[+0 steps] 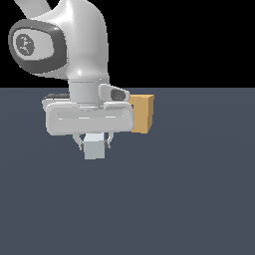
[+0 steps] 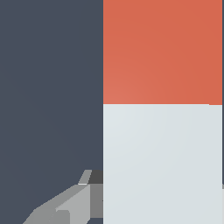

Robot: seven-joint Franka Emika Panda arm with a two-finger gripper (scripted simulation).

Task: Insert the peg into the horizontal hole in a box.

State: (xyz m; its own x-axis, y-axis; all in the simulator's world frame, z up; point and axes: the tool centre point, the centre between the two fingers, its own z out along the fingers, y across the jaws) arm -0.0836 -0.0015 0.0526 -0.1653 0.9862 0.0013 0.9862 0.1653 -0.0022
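Peg [image 1: 94, 147] sits pinched between the gripper [image 1: 93, 144] fingers, above the dark floor [image 1: 174, 199]; box [image 1: 143, 114] stands at 2 o'clock, partly behind the robot hand, hole unseen.

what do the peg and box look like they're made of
Both are flat simulator renders, so material is a guess. Peg: smooth matte, like painted plastic or wood; pale grey-white with an orange-red end, no grain or shine. Box: plain tan, matte, wood-like only by colour.

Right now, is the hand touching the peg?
Touching. The exterior view shows the hand with fingers closed against both sides of the peg, lifted off the floor.
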